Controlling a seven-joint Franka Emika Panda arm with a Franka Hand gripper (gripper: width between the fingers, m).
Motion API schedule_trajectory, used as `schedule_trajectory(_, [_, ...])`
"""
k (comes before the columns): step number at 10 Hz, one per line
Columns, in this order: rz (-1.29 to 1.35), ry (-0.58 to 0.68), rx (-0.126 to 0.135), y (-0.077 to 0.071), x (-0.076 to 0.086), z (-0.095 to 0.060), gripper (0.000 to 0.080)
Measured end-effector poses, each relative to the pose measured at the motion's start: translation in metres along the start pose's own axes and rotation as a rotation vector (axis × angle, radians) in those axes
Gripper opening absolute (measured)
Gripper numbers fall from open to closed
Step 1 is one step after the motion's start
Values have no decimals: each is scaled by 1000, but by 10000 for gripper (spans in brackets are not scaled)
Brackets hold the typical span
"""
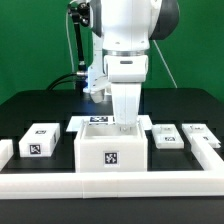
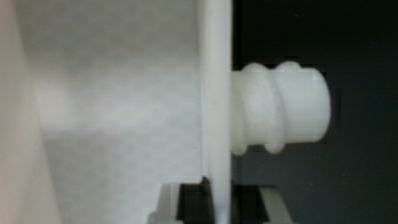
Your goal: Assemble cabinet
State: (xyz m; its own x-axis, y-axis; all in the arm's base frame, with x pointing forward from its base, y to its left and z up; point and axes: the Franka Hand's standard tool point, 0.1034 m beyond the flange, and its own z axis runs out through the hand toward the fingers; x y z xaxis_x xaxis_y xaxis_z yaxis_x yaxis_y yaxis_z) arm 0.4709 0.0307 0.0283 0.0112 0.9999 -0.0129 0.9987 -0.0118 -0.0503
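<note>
1. Cabinet box [image 1: 112, 152]: on the table [image 1: 30, 105], centre, just behind the border rail [image 1: 110, 186].
2. Marker board [image 1: 95, 121]: flat on the table, directly behind the box.
3. Drawer block [image 1: 40, 140]: on the exterior view's left of the box, apart from it.
4. Two smaller blocks [image 1: 165, 137] [image 1: 200, 134]: side by side on the exterior view's right of the box.
5. Gripper [image 1: 124, 122]: at the box's top.
6. Panel [image 2: 217, 100]: edge-on between the fingers [image 2: 183, 205], which sit close against both faces. A knob [image 2: 285, 108] juts from one face.

One large box [image 1: 110, 152], three small tagged blocks [image 1: 40, 140] [image 1: 165, 137] [image 1: 200, 133]
</note>
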Motion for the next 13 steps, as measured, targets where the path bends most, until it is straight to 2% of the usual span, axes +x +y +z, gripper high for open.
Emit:
schedule_trajectory(5, [-1,1,-2,2,1,0,28])
schedule_trajectory(6, [-7,5,-11,9,5,-1,28])
schedule_trajectory(7, [-17,12,-24,20,13,-1,28])
schedule_trajectory(9, [28,32,-44,37,42,-3,28])
schedule_trajectory(10, [32,40,-51,41,55,-3,28])
schedule_trajectory(12, [29,50,-52,51,78,-4,28])
schedule_trajectory(13, [26,51,-48,51,86,-5,28])
